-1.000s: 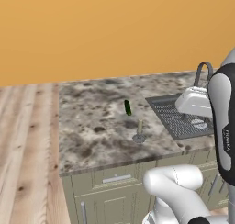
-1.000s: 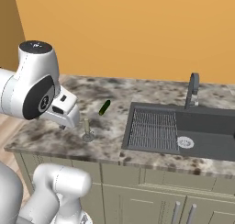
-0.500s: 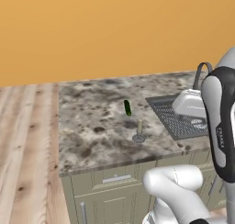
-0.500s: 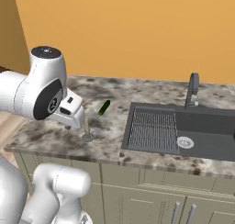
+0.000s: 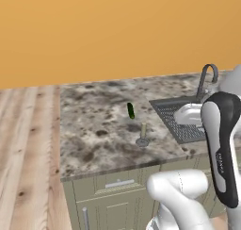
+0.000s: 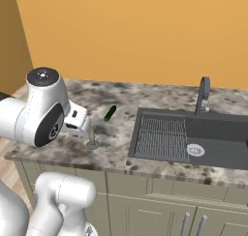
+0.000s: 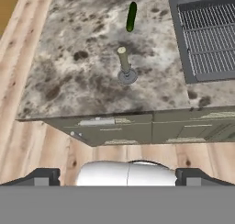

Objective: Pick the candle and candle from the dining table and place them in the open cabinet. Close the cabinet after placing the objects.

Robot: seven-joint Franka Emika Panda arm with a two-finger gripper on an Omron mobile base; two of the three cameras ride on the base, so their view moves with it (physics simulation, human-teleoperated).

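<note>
Lettering [image 5: 220, 161] on robot forearm, too blurred to read.

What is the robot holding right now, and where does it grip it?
Nothing. The gripper is open and empty, well short of the candle, which stands on the dining table.

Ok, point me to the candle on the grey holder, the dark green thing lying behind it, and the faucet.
Greyish candle on silver-grey holder [image 7: 123, 60], hand view, on the candle's stem.
Dark green elongated object [image 7: 131, 16], hand view, on its middle.
Curved grey faucet [image 6: 204, 91], right base view, on its upright neck.
</note>
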